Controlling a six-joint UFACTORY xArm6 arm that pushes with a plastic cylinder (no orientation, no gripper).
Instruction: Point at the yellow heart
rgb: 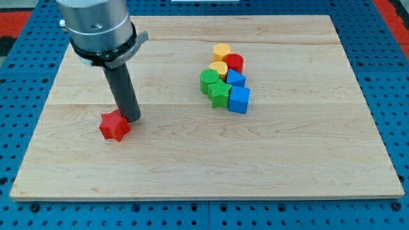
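Note:
The yellow heart (218,68) sits in a tight cluster right of the board's centre. Around it are a yellow hexagon (222,52) above, a red cylinder (234,62) to its right, a green cylinder (208,80) at lower left, a green star (219,93) below, a blue block (236,78) of unclear shape, and a blue cube (239,99). My tip (132,119) rests far to the left of the cluster, touching the right side of a red star (114,126).
The wooden board (307,153) lies on a blue perforated table (390,57). The arm's grey body (97,25) hangs over the board's upper left.

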